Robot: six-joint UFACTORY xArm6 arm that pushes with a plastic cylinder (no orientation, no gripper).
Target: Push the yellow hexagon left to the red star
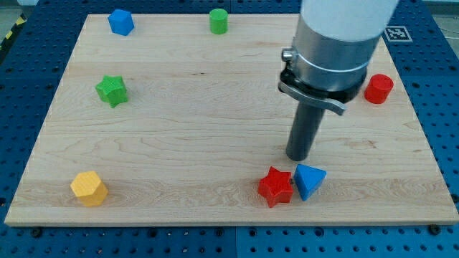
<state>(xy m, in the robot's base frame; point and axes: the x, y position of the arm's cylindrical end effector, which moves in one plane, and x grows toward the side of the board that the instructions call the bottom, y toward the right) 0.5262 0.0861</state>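
Note:
The yellow hexagon (89,188) lies near the board's bottom left corner. The red star (276,186) lies at the bottom, right of centre, touching a blue triangular block (309,180) on its right. My tip (298,156) stands just above and between the star and the blue block, far to the right of the yellow hexagon. The rod hangs from the large grey arm body at the view's top right.
A green star (112,90) lies at the left. A blue block (121,21) and a green cylinder (218,21) lie along the top edge. A red cylinder (378,88) lies at the right. The wooden board (179,122) rests on a blue perforated table.

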